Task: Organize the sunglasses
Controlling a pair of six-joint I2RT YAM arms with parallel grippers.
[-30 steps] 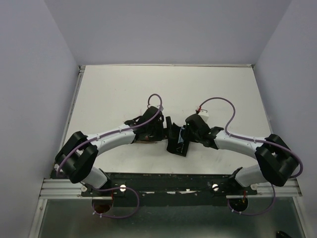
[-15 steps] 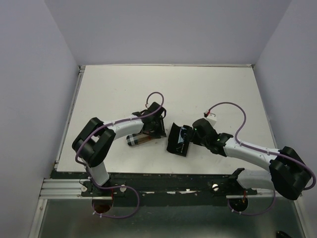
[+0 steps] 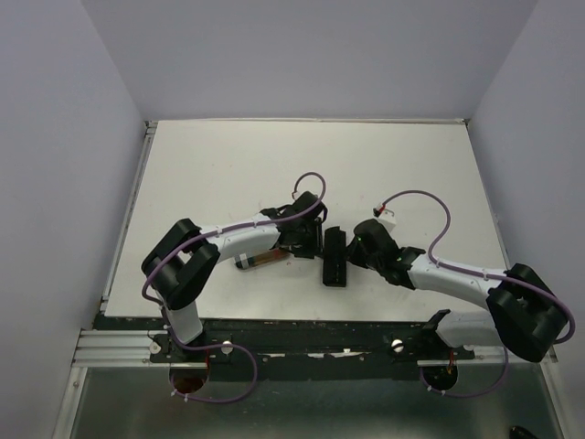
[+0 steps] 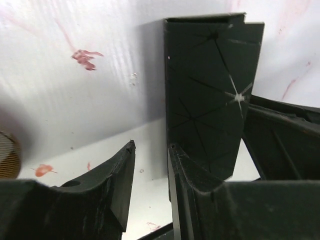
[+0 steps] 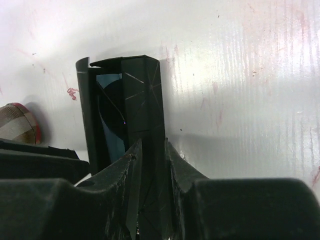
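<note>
A black oblong case (image 3: 335, 260) stands folded up at the table's near centre. Through its open side a dark lens of the sunglasses (image 5: 111, 117) shows in the right wrist view. My right gripper (image 5: 152, 142) is shut on the black case (image 5: 142, 90), with the case's side panel filling the space between its jaws. It reaches the case from the right (image 3: 353, 249). My left gripper (image 4: 151, 146) is open with only bare table between its fingers. Its right finger (image 4: 185, 165) lies along the left face of the case (image 4: 210, 90).
The plaid tan-and-black case (image 3: 252, 261) lies on the table under my left forearm, just left of the black case. Its rounded end shows in both wrist views (image 4: 7, 155) (image 5: 20, 122). Red smears mark the white tabletop (image 4: 85, 56).
The black case, splayed open before, now stands folded narrow. My left gripper moved right up against it and narrowed. The right jaws closed on its side panel.
</note>
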